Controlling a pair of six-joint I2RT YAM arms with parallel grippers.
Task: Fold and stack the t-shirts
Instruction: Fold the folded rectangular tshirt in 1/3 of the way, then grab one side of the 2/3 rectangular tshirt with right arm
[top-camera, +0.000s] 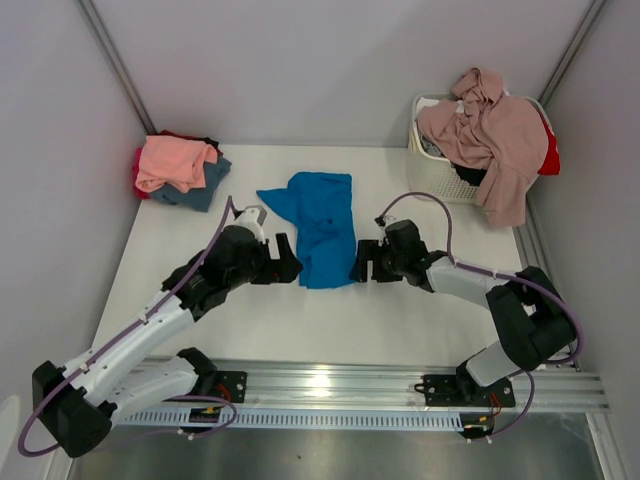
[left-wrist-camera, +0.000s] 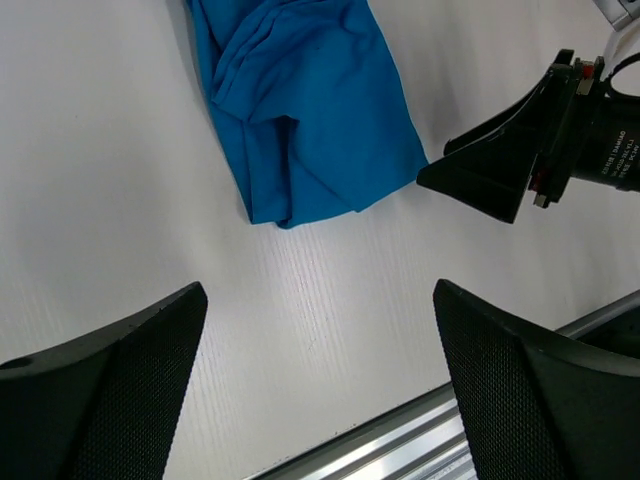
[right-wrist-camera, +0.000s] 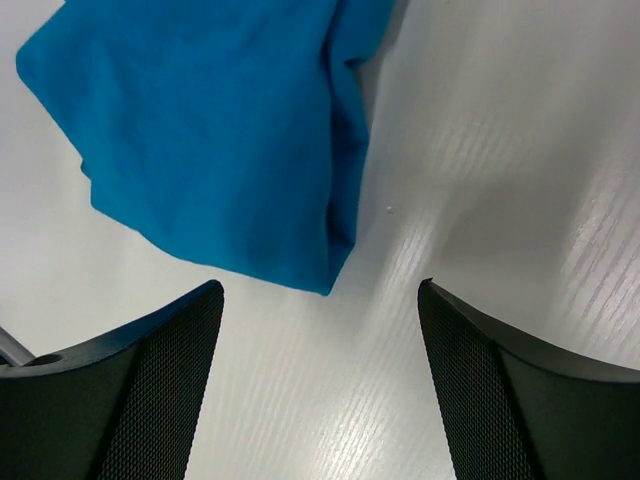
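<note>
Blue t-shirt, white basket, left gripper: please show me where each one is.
blue t-shirt (top-camera: 322, 225), top external view, middle of the cloth.
white basket (top-camera: 425, 168), top external view, its slatted left wall.
left gripper (left-wrist-camera: 318, 295), left wrist view, midway between its open fingertips.

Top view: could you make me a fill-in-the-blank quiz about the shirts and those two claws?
1. The shirt lying between the left gripper and the right gripper is bright ____.
2. Both grippers are ____ and hold nothing.
3. The pile at the far left is topped by a ____ shirt.
4. The basket stands at the table's far ____ corner.

Missing words: blue; open; pink; right.
</note>
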